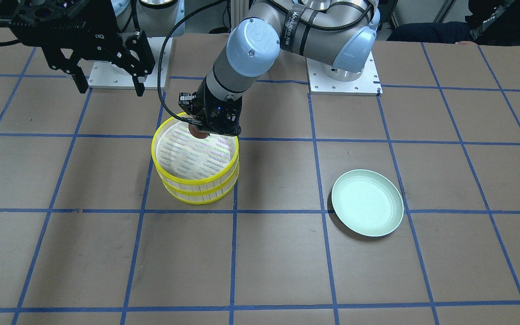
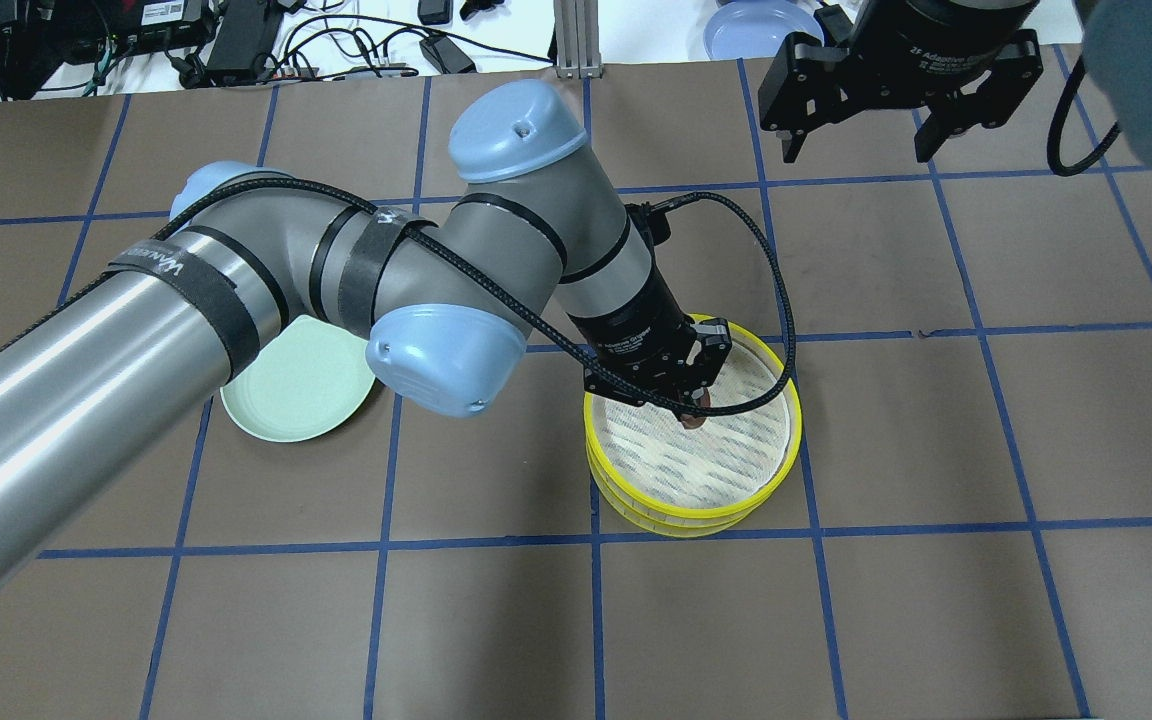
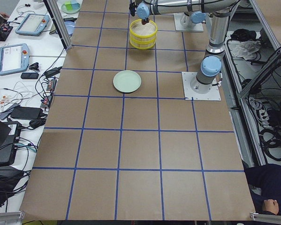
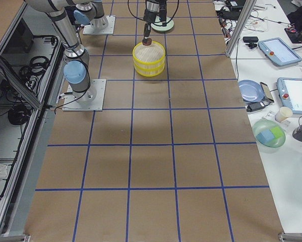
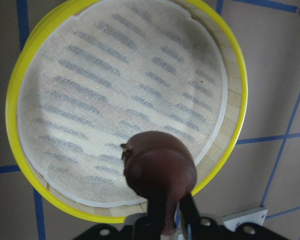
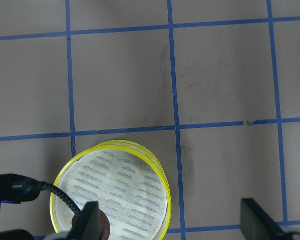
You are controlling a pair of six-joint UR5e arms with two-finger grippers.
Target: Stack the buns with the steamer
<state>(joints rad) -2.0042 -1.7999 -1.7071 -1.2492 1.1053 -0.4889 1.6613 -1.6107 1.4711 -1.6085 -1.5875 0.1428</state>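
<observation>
The steamer (image 1: 195,197) is two stacked yellow-rimmed tiers with a white mesh cloth on top; it also shows in the overhead view (image 2: 688,520). My left gripper (image 1: 199,132) is shut on the dark reddish-brown bun (image 5: 159,169) and holds it just above the cloth, near the rim on the robot's side. The bun also shows in the overhead view (image 2: 693,420). The cream-white bun is hidden. My right gripper (image 2: 861,150) is open and empty, raised above the table beyond the steamer.
The pale green plate (image 1: 367,203) lies bare on the table on the left arm's side of the steamer. The arms' white base plates (image 1: 343,82) sit at the robot's edge. A blue plate (image 2: 761,25) and cables lie beyond the far edge.
</observation>
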